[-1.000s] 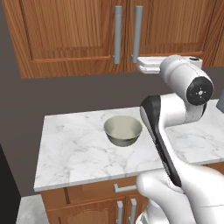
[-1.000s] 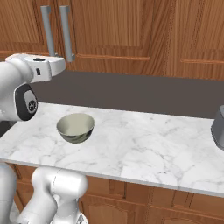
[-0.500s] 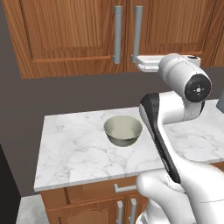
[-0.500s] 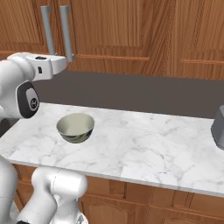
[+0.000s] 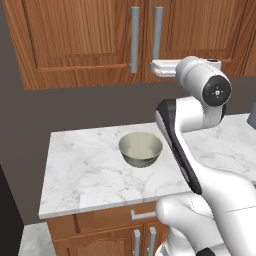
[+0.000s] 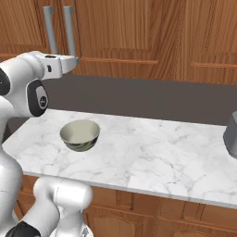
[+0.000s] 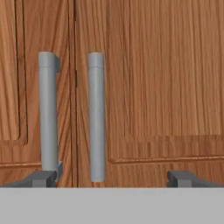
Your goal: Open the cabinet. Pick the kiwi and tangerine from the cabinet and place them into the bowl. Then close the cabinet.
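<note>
The cabinet [image 5: 75,40] [image 6: 120,28] [image 7: 166,87] hangs above the counter with both doors shut, so the kiwi and the tangerine are hidden. Two grey bar handles stand side by side at the doors' meeting edge: the left handle [image 7: 48,113] and the right handle [image 5: 157,32] [image 7: 96,116]. My gripper [image 5: 154,67] [image 6: 77,59] [image 7: 113,179] is open and empty. It is raised level with the lower ends of the handles and points at the doors, a little short of them. The grey-beige bowl [image 5: 141,149] [image 6: 80,134] sits on the marble counter [image 5: 85,170] below, with nothing in it.
A dark grey object [image 6: 231,134] [image 5: 251,120] stands at the counter's right end. Lower cabinets with short grey handles [image 5: 142,215] run under the counter's front edge. A dark wall strip [image 6: 152,99] lies between counter and cabinet.
The hand has crept forward and slightly up toward the cabinet handles. The gripper has stayed open; bowl and doors have not moved.
</note>
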Available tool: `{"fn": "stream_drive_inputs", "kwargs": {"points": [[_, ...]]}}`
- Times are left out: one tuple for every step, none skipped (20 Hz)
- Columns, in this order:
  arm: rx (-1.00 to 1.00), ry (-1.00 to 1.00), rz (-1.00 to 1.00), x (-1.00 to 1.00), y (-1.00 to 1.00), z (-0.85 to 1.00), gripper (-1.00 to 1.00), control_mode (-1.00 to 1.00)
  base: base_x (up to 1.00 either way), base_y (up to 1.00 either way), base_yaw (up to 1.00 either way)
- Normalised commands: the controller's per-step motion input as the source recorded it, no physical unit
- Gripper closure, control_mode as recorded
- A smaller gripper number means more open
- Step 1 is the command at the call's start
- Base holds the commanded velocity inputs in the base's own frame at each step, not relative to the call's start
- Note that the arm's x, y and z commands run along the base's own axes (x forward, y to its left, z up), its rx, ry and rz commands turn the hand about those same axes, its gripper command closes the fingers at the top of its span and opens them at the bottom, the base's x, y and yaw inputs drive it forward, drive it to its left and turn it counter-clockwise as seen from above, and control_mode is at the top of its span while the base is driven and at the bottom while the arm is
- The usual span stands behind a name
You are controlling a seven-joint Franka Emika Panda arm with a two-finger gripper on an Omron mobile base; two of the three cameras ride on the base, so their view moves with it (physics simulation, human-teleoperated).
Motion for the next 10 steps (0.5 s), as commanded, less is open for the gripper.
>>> {"fn": "stream_drive_inputs", "kwargs": {"points": [[0.00, 0.06, 0.00, 0.41, 0.00, 0.00, -1.00, -1.00, 0.00, 0.00, 0.00], [0.00, 0.05, 0.00, 0.43, 0.00, 0.00, -1.00, -1.00, 0.00, 0.00, 0.00], [0.00, 0.05, 0.00, 0.44, 0.00, 0.00, -1.00, -1.00, 0.00, 0.00, 0.00], [0.00, 0.05, 0.00, 0.46, 0.00, 0.00, -1.00, -1.00, 0.00, 0.00, 0.00], [0.00, 0.06, 0.00, 0.49, 0.00, 0.00, -1.00, -1.00, 0.00, 0.00, 0.00], [0.00, 0.07, 0.00, 0.48, 0.00, 0.00, -1.00, -1.00, 0.00, 0.00, 0.00], [0.00, 0.06, 0.00, 0.44, 0.00, 0.00, -1.00, -1.00, 0.00, 0.00, 0.00], [0.00, 0.03, 0.00, 0.37, 0.00, 0.00, -1.00, -1.00, 0.00, 0.00, 0.00], [0.00, 0.04, 0.00, 0.40, 0.00, 0.00, -1.00, -1.00, 0.00, 0.00, 0.00], [0.00, 0.05, 0.00, 0.40, 0.00, 0.00, -1.00, -1.00, 0.00, 0.00, 0.00]]}}
